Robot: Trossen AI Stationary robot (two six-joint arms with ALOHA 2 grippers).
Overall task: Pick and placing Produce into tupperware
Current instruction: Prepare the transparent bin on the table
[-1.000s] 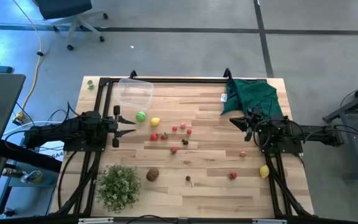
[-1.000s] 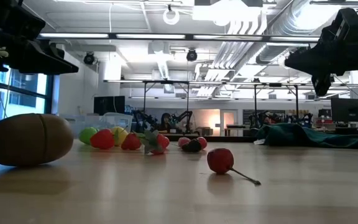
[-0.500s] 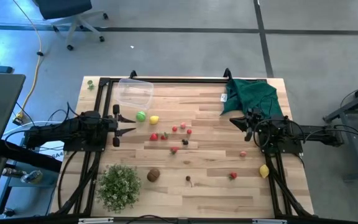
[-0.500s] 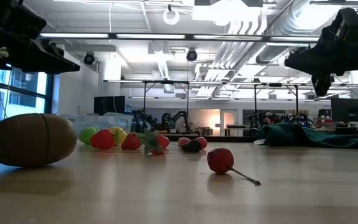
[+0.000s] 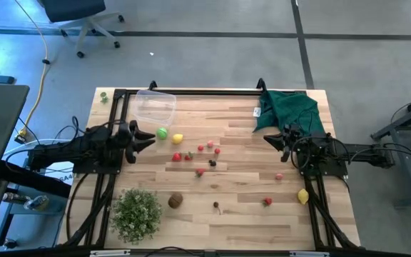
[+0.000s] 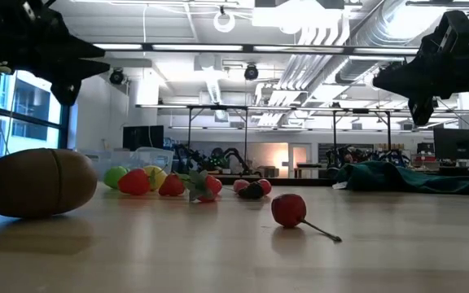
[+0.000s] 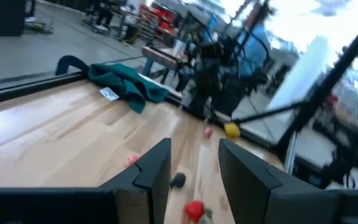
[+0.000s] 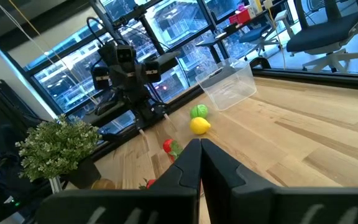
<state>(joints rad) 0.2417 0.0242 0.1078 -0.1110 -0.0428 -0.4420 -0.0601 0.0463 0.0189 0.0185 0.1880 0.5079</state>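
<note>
The produce lies scattered on the wooden table: a green ball [image 5: 162, 133], a yellow lemon [image 5: 178, 138], several small red fruits [image 5: 200, 148], a brown kiwi [image 5: 175, 200] and a second lemon [image 5: 303, 195]. The clear tupperware [image 5: 154, 107] stands at the far left with nothing visible in it. My left gripper [image 5: 148, 138] hovers level beside the green ball, open, with nothing between its fingers [image 7: 157, 167]. My right gripper [image 5: 268, 138] hangs shut over the table's right side, near the green cloth.
A bushy green plant [image 5: 135, 213] stands at the near left corner. A dark green cloth [image 5: 290, 111] lies bunched at the far right. A cherry with a stem [image 6: 289, 209] lies near the front. Black frame rails [image 5: 191, 91] run along the far edge and both sides.
My left gripper has rolled about the line it points along and tipped up a little, staying over the same spot beside the green ball. The fruits, the tupperware and my right gripper have kept still.
</note>
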